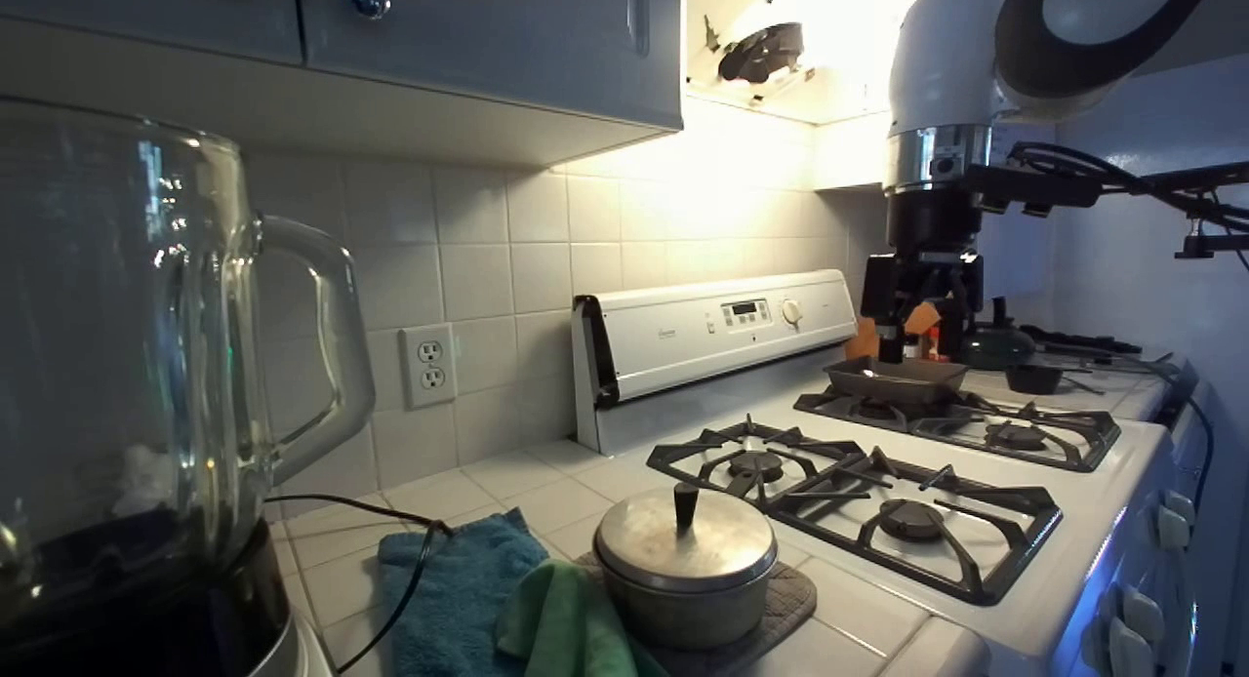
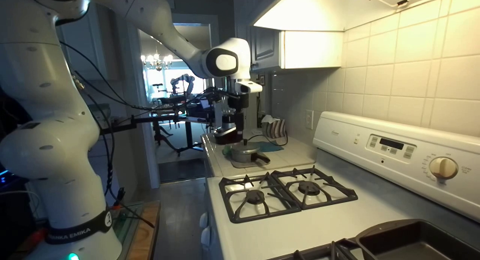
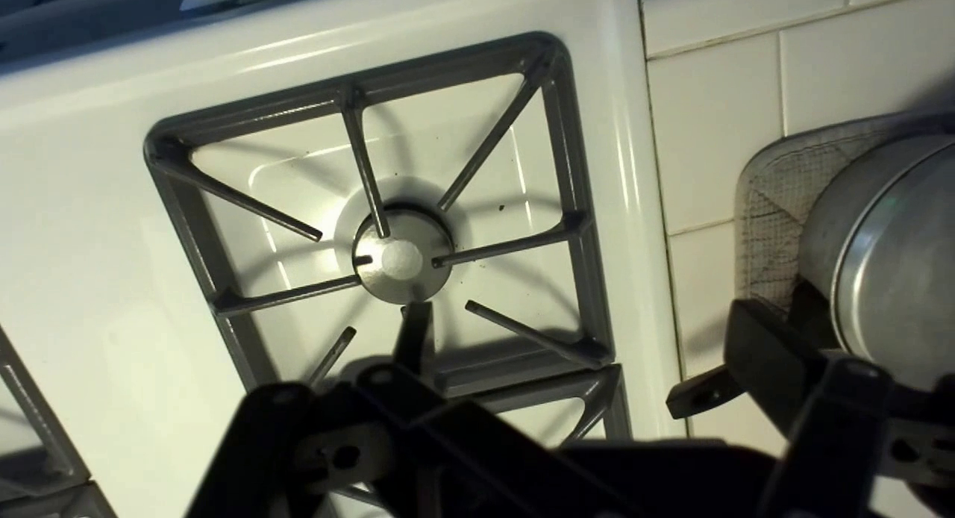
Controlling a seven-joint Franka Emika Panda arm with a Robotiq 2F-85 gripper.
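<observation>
- Silver pot [image 1: 685, 599] is sitting, its lid [image 1: 634, 540] on, on a grey pad [image 1: 792, 599] on the tiled counter [image 1: 546, 484], just beside the stove [image 2: 326, 222].
- Its dark handle [image 2: 261, 159] is pointing toward the stove.
- Gripper [image 3: 586, 328] is hanging above the stove, near the pot, its fingers [image 3: 772, 365] standing well apart.
- Green cloth [image 1: 576, 618] is lying partly over a blue towel [image 1: 478, 560], beside the pot.
- Dark baking pan [image 1: 898, 380] is resting on a grate [image 1: 839, 416] in both exterior views.
</observation>
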